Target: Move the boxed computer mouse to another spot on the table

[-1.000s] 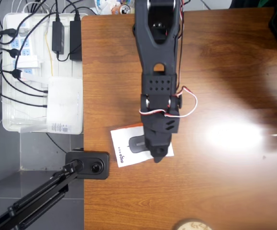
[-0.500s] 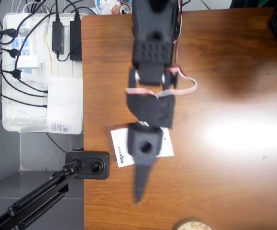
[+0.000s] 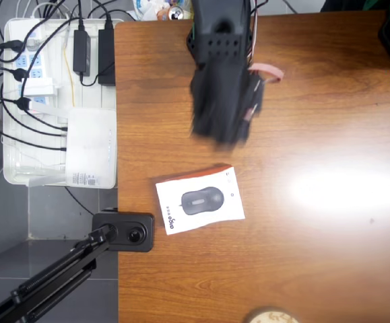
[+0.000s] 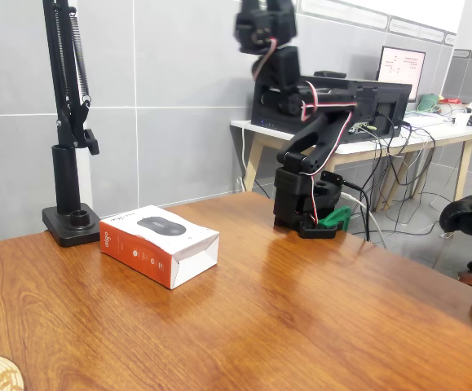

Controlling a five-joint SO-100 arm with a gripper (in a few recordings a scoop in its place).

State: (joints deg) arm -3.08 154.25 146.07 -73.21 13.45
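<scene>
boxed computer mouse (image 3: 200, 201) flat on desk (image 3: 316, 256), near left edge | gripper (image 3: 221, 124) raised, blurred, state unclear

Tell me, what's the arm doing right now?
Claw raised high, folded back, open or shut unclear. Boxed computer mouse flat on the table, untouched. Nothing in the way.

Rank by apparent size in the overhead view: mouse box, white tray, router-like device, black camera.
1. white tray
2. mouse box
3. router-like device, close to the box, so unsure
4. black camera
</scene>
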